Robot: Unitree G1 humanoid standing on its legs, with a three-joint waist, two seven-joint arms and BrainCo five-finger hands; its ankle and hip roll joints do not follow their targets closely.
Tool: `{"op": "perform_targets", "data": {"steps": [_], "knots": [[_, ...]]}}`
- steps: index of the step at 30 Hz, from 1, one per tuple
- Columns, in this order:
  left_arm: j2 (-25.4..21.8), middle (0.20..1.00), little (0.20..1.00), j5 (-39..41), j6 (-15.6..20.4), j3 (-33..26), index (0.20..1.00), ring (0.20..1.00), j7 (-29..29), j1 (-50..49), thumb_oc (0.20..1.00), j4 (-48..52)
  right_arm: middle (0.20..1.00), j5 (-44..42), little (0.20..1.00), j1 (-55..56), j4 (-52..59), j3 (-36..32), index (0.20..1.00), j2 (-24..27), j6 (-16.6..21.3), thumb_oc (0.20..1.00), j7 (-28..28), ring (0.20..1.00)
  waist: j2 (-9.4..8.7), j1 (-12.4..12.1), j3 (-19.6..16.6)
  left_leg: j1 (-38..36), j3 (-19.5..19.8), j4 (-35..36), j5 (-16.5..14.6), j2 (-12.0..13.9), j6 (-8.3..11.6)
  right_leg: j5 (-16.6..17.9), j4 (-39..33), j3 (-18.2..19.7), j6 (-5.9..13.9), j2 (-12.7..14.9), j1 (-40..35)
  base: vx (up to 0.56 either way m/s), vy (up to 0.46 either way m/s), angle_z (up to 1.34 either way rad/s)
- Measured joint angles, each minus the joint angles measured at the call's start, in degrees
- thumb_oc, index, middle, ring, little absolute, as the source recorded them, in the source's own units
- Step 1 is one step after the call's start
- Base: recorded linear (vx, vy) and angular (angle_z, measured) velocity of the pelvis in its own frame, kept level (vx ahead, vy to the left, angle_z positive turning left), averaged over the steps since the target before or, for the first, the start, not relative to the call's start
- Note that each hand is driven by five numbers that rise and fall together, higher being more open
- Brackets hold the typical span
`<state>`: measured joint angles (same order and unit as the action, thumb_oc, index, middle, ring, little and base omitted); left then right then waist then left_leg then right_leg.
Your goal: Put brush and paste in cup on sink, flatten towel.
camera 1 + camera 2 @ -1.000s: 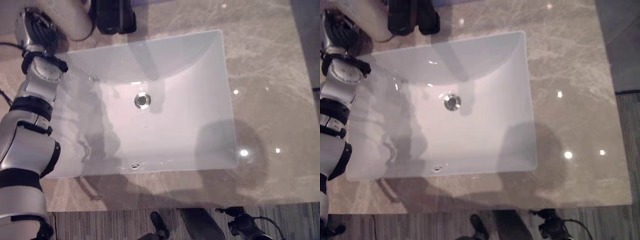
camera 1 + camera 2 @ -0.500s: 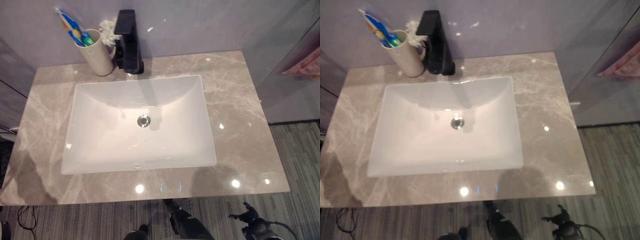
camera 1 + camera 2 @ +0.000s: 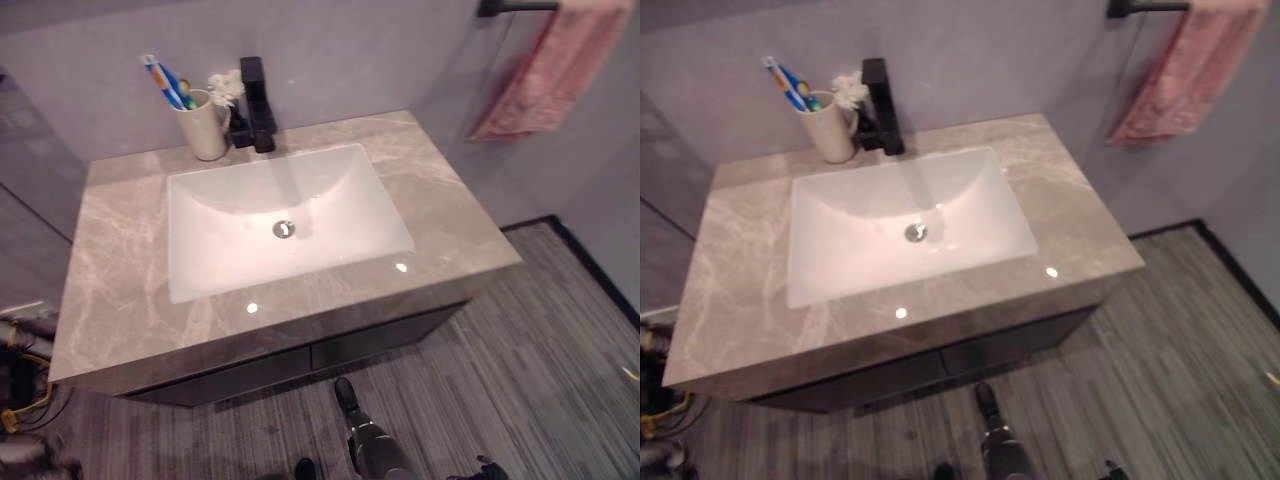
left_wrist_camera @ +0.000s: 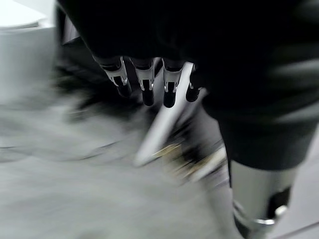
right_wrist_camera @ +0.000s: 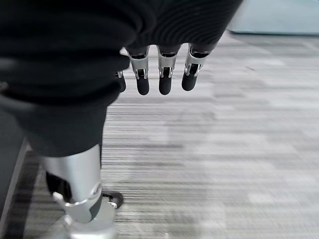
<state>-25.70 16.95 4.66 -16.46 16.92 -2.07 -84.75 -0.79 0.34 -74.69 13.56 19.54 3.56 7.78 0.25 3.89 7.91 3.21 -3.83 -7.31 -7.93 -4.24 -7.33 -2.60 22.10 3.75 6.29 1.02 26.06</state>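
A beige cup [image 3: 207,132] stands on the marble counter [image 3: 120,270] at the back left, beside the black faucet [image 3: 256,112]. A blue toothbrush [image 3: 160,78] and a tube with a green end [image 3: 188,100] stick up out of the cup. On the wall at the upper right a pink towel [image 3: 545,70] hangs slanted from a black bar [image 3: 510,7]. My left hand [image 4: 144,82] hangs with relaxed fingers and nothing in it. My right hand [image 5: 164,74] hangs over the striped floor, fingers straight, also holding nothing.
The white sink basin [image 3: 230,250] is set in the middle of the counter, with a metal drain [image 3: 284,229]. A small white flower-like ornament [image 3: 226,87] sits between cup and faucet. Grey striped floor [image 3: 540,350] lies in front of and right of the vanity.
The camera has drawn back and turned, so the whole vanity and the pink towel now show. A second ago my left arm reached over the counter's left side; it has dropped to the bottom-left corner of the eye views.
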Motion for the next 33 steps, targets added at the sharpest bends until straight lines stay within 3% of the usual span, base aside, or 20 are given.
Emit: {"op": "perform_targets", "data": {"steps": [1,4,5,7,9,10,11,12,13,17,19,20,21,22,23,25,26,28,30,33], "knots": [[2.48,1.000,1.000,-3.42,-0.62,5.00,1.000,1.000,-3.44,-2.49,1.000,-0.11,1.000,-0.01,1.000,0.04,0.36,-1.10,1.000,-0.08,-0.02,1.000,-0.55,1.000,0.10,-1.33,-0.39,-1.43,-2.05,2.37,1.76,1.39,1.13,-1.83,6.22,-2.18,-1.73,-0.48,-1.01,-0.06,0.018,-0.80],[3.72,1.000,1.000,-8.02,-2.16,8.75,1.000,1.000,-6.99,-3.45,1.000,-1.63,1.000,0.02,1.000,-0.59,2.11,-0.90,1.000,0.01,0.09,1.000,-0.69,1.000,-0.56,-1.76,-0.91,-1.03,-5.61,4.97,4.15,2.30,1.34,-3.78,4.27,-3.76,-0.52,0.23,-7.96,-0.09,-0.033,-0.79],[4.77,1.000,1.000,-11.61,-2.31,13.87,1.000,1.000,-9.01,-4.68,1.000,-1.19,1.000,0.14,1.000,-2.39,2.93,-0.66,1.000,-0.25,0.15,1.000,-1.47,1.000,-0.03,-3.12,-1.60,-0.91,-8.99,6.24,5.00,3.24,1.60,-4.24,2.99,-7.98,-1.02,1.51,-10.98,-0.07,-0.075,-1.29],[7.70,1.000,1.000,-16.77,-2.86,21.27,1.000,1.000,-11.59,-5.76,1.000,3.12,1.000,1.28,1.000,-3.65,5.53,-0.64,1.000,-0.62,0.34,1.000,-2.48,1.000,0.16,-3.29,-2.98,-0.50,-14.95,7.36,5.63,4.06,2.00,-5.06,-1.75,-10.74,0.20,2.56,-15.36,-0.06,-0.072,-1.58],[9.17,1.000,1.000,-20.18,-1.97,23.69,1.000,1.000,-13.38,-6.01,1.000,4.99,1.000,1.74,1.000,-4.07,6.65,-0.59,1.000,-1.06,0.76,1.000,-3.07,1.000,0.13,-3.48,-3.95,0.32,-17.42,7.62,5.74,3.97,2.42,-3.94,-9.07,-12.12,0.91,3.49,-18.82,-0.04,-0.075,-1.15],[10.17,1.000,1.000,-21.23,-2.53,24.42,1.000,1.000,-13.31,-4.62,1.000,7.51,1.000,1.82,1.000,-3.73,7.49,-0.80,1.000,-1.60,0.46,1.000,-3.10,1.000,-0.82,-2.25,-4.28,0.40,-20.19,6.84,5.42,4.50,3.73,-4.31,-12.11,-14.79,0.55,4.71,-19.97,0.02,-0.054,-1.17],[10.58,1.000,1.000,-22.41,-2.05,27.28,1.000,1.000,-13.24,-4.75,1.000,10.66,1.000,1.85,1.000,-4.18,7.42,-0.67,1.000,-1.93,0.08,1.000,-3.22,1.000,-0.92,-3.82,-4.39,-0.50,-24.76,7.06,5.51,5.81,3.92,-4.44,-12.83,-20.82,-2.12,6.43,-19.64,0.01,-0.174,-2.14],[10.74,1.000,1.000,-23.72,-1.72,31.05,1.000,1.000,-12.40,-3.58,1.000,12.56,1.000,1.86,1.000,-2.96,9.08,0.93,1.000,-2.47,0.33,1.000,-3.16,1.000,-0.85,-3.86,-6.73,-1.37,-30.68,5.53,3.93,8.97,5.58,-3.66,-13.48,-29.42,-2.64,7.76,-19.83,-0.03,-0.157,-2.47],[9.78,1.000,1.000,-24.25,-1.65,32.60,1.000,1.000,-12.46,-3.40,1.000,13.75,1.000,1.87,1.000,-2.45,9.24,2.21,1.000,-2.57,0.41,1.000,-3.13,1.000,-0.79,-3.80,-7.96,-1.60,-32.09,4.92,3.88,9.66,6.06,-2.21,-13.67,-31.99,-2.38,8.43,-19.64,0.02,-0.183,-2.04],[7.35,1.000,1.000,-24.85,-0.88,38.53,1.000,1.000,-12.83,4.47,1.000,21.85,1.000,1.61,1.000,3.74,13.44,1.71,1.000,0.13,0.40,1.000,-2.77,1.000,-0.37,-1.18,-8.41,-1.77,-27.71,0.78,4.04,12.97,8.45,-2.49,-13.29,-25.98,-3.88,3.20,-19.26,0.10,-0.300,-0.91],[7.56,1.000,1.000,-24.91,0.74,38.02,1.000,1.000,-12.33,8.43,1.000,22.69,1.000,1.43,1.000,4.30,13.81,1.70,1.000,0.22,0.58,1.000,-2.66,1.000,-2.38,-0.56,-7.61,1.07,-25.21,-9.28,5.47,16.24,10.72,-2.95,-13.90,-21.69,-6.55,1.52,-19.19,0.11,-0.318,-0.86],[7.46,1.000,1.000,-25.27,1.09,38.06,1.000,1.000,-11.68,9.69,1.000,23.64,1.000,0.94,1.000,3.84,14.38,1.75,1.000,0.54,0.76,1.000,-2.61,1.000,-2.88,-0.58,-6.74,3.40,-22.31,-16.22,5.96,18.51,11.77,-2.89,-14.18,-18.54,-7.55,-0.05,-19.69,-0.02,-0.209,-1.45],[7.96,1.000,1.000,-26.03,1.50,37.60,1.000,1.000,-10.79,10.56,1.000,23.40,1.000,0.24,1.000,3.86,15.26,1.77,1.000,1.09,0.86,1.000,-2.02,1.000,-3.06,-0.63,-5.88,5.77,-17.77,-24.79,8.67,20.63,12.96,-0.07,-14.93,-15.52,-11.79,-1.91,-20.82,-0.02,-0.191,-1.47],[8.43,1.000,1.000,-26.00,1.42,37.24,1.000,1.000,-10.08,11.14,1.000,22.95,1.000,-0.52,1.000,3.53,15.72,1.89,1.000,1.30,1.12,1.000,-1.59,1.000,-3.30,-0.71,-5.28,8.43,-13.42,-30.30,12.10,21.06,13.32,0.54,-14.66,-13.45,-12.98,-2.67,-21.07,-0.03,-0.057,-1.50],[8.57,1.000,1.000,-25.94,1.39,37.46,1.000,1.000,-9.33,11.07,1.000,23.08,1.000,-0.70,1.000,2.66,15.66,2.40,1.000,1.46,1.36,1.000,-1.38,1.000,-3.87,-1.46,-4.43,10.96,-9.39,-34.28,11.61,20.10,13.94,0.75,-14.62,-11.18,-13.07,-2.75,-21.25,0.14,0.012,-1.52],[9.07,1.000,1.000,-25.68,1.43,37.52,1.000,1.000,-8.37,10.62,1.000,24.81,1.000,-0.90,1.000,1.01,15.60,3.98,1.000,2.02,1.42,1.000,-0.84,1.000,-4.61,-1.64,-3.15,13.97,-0.93,-32.46,6.62,11.10,14.13,1.92,-17.32,-5.08,-11.05,-3.22,-22.70,0.17,0.002,-1.44],[9.43,1.000,1.000,-24.86,1.61,37.37,1.000,1.000,-8.22,10.25,1.000,25.43,1.000,-1.04,1.000,1.15,15.70,3.94,1.000,2.19,1.64,1.000,-0.74,1.000,-4.38,-2.54,-2.86,13.88,-0.45,-27.50,6.13,9.57,12.72,2.48,-18.85,-4.46,-10.14,-3.27,-23.57,0.15,0.031,-0.96],[10.19,1.000,1.000,-23.00,1.68,37.09,1.000,1.000,-7.81,10.61,1.000,27.27,1.000,-1.98,1.000,3.41,15.68,3.07,1.000,2.24,2.05,1.000,-0.40,1.000,-2.62,-2.38,-1.90,15.07,-3.66,-17.52,6.83,10.53,12.75,3.30,-22.45,-4.28,-11.69,-5.64,-27.24,0.27,0.106,-0.46],[10.38,1.000,1.000,-21.88,2.59,37.72,1.000,1.000,-7.37,9.24,1.000,29.82,1.000,-2.99,1.000,3.25,15.05,3.03,1.000,2.47,2.10,1.000,-0.37,1.000,-1.67,-3.88,-1.82,13.88,0.95,-6.04,7.87,8.29,13.57,3.12,-22.50,-1.88,-11.58,-6.87,-27.89,0.20,0.100,-0.50],[10.50,1.000,1.000,-21.28,2.69,37.76,1.000,1.000,-7.20,8.59,1.000,30.12,1.000,-3.12,1.000,2.63,15.16,2.86,1.000,2.69,2.70,1.000,-0.38,1.000,0.05,-4.53,-1.71,14.56,-0.20,-2.07,11.24,6.35,11.74,2.02,-22.40,-0.41,-11.26,-8.51,-29.14,0.21,0.136,-0.36]]}}
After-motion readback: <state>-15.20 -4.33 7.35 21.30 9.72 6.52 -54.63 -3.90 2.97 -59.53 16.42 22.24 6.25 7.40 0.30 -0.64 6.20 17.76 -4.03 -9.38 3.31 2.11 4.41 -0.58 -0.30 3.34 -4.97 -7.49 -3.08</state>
